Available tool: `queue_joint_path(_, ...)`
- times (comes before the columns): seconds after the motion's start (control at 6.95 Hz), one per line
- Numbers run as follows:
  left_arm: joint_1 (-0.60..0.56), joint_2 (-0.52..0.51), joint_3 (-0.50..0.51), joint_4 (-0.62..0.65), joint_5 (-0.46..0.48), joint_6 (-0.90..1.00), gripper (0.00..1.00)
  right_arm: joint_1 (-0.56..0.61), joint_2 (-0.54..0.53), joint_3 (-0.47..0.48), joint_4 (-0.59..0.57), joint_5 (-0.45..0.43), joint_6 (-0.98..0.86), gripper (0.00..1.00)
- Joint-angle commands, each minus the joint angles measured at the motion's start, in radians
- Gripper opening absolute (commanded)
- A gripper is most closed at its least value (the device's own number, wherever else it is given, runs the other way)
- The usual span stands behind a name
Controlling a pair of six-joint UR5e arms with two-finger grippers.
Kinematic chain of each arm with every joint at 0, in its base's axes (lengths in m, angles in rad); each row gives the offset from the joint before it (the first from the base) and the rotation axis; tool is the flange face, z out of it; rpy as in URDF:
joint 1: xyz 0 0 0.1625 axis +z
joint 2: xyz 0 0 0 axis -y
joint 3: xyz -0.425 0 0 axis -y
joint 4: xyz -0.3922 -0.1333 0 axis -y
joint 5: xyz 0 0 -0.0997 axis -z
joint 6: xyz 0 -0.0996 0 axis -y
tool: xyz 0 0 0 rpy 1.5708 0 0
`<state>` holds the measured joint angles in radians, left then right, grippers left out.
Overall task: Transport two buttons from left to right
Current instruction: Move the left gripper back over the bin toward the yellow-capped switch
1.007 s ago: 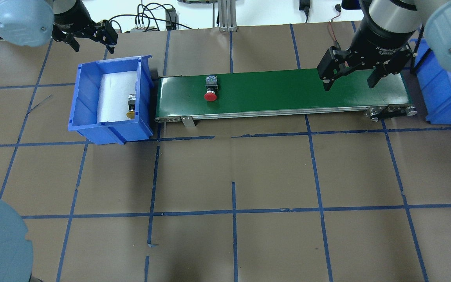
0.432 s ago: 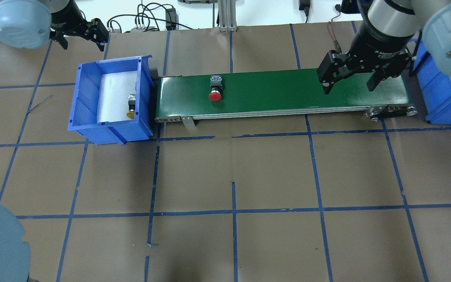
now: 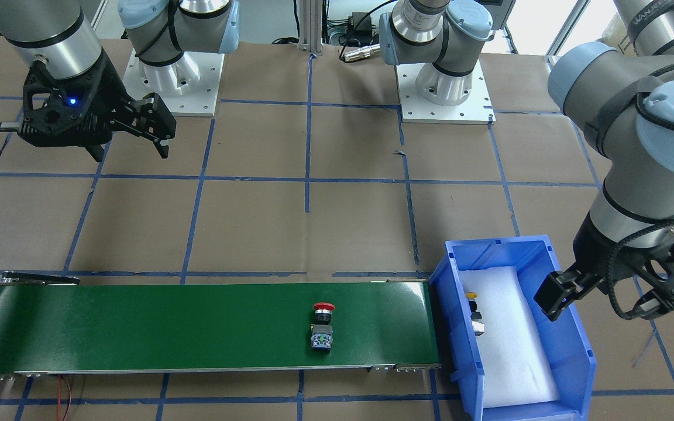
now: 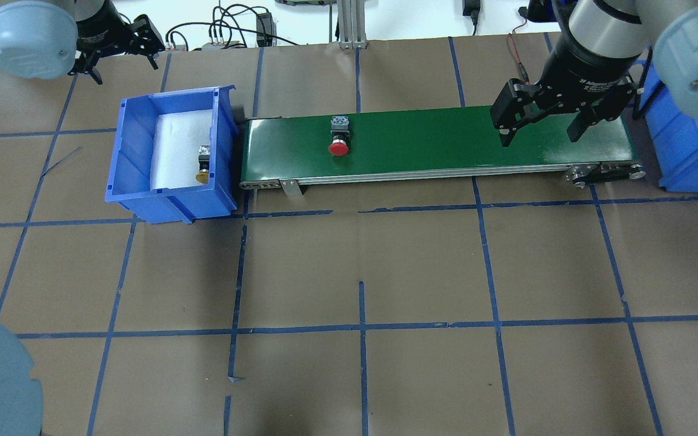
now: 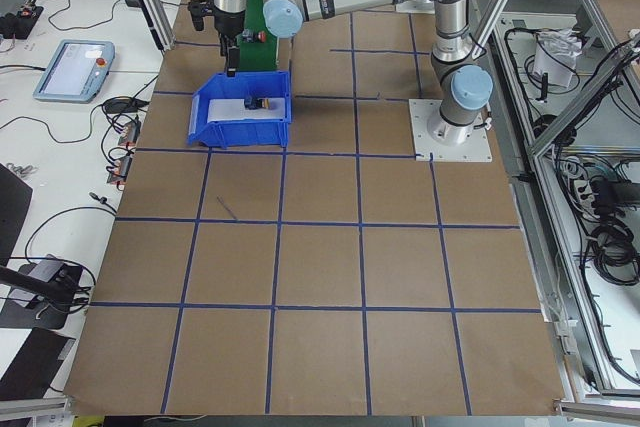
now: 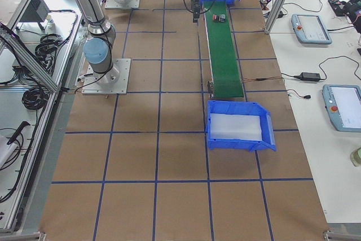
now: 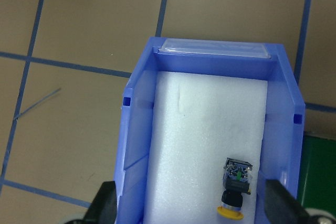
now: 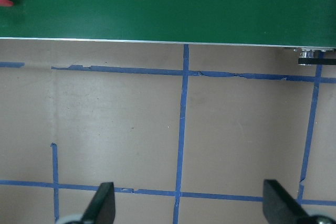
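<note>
The red mushroom-capped button [image 4: 339, 145] lies on its side on the green conveyor belt [image 4: 446, 136], near the belt's left end; it also shows in the front view [image 3: 322, 327]. The yellow-capped button [image 4: 203, 166] lies on white foam in the left blue bin [image 4: 125, 151], against the wall nearest the belt, and shows in the left wrist view [image 7: 236, 195]. My left gripper [image 4: 120, 60] is open and empty, high above the bin's far side. My right gripper [image 4: 540, 133] is open and empty above the table in front of the belt.
A second blue bin [image 4: 682, 145] with white foam stands just past the belt's right end. The belt's rollers and frame [image 4: 606, 172] stick out at its front right. Cables lie along the table's far edge [image 4: 234, 30]. Brown paper with blue tape lines covers the table.
The red button has ridden the belt a little to the right. My left gripper has turned a little and hardly shifted. My right gripper has barely moved.
</note>
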<state>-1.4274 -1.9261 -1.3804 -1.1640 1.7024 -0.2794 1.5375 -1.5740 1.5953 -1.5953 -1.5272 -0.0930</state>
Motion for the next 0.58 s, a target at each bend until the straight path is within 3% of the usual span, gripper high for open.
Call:
queue_joint_path(0.0,0.007,-0.01,-0.015,0.014,0.002,-0.235,1.0,0.001,0.0,0.002,0.0,-0.001,-0.001,1.0)
queue_joint_path(0.43,0.001,0.004,-0.089,0.017,-0.004,-0.563,1.0,0.001,0.003,0.0,0.0,0.004,-0.001,1.0)
